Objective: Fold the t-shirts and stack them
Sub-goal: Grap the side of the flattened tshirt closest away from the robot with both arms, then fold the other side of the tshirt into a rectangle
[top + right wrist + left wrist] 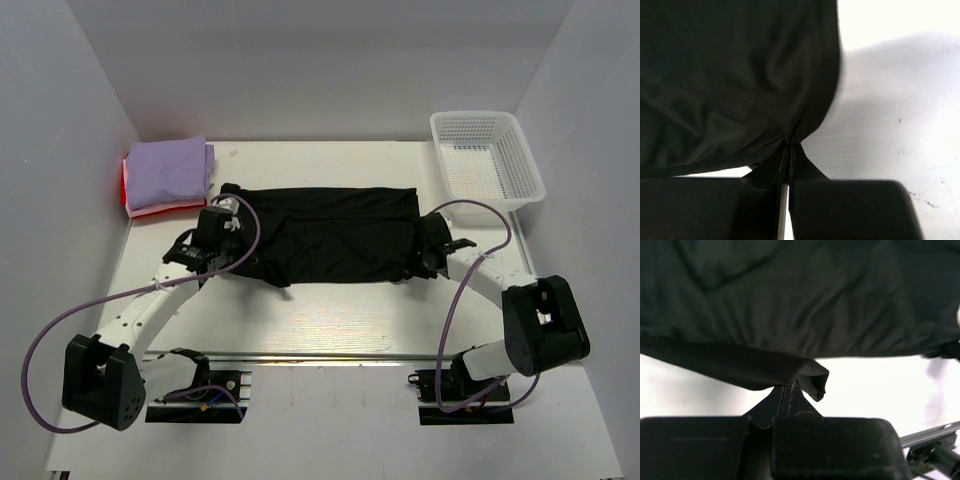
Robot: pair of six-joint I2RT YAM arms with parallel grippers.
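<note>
red-pink shirt (127, 195) mostly hidden beneath lavender shirt (170, 172), black shirt (800, 295) cropped close-up

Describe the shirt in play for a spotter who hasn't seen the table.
Start at the table: the black t-shirt lies spread across its middle, pinched at each end by the left gripper and right gripper. Unlike the folded lavender shirt at the back left, it is black and far wider.

matt blk cloth shirt (330, 235), plastic mesh basket (480, 116)

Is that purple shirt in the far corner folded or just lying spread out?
Folded: the lavender t-shirt is a compact rectangle with layered edges, stacked on the red-pink t-shirt, which peeks out beneath.
</note>
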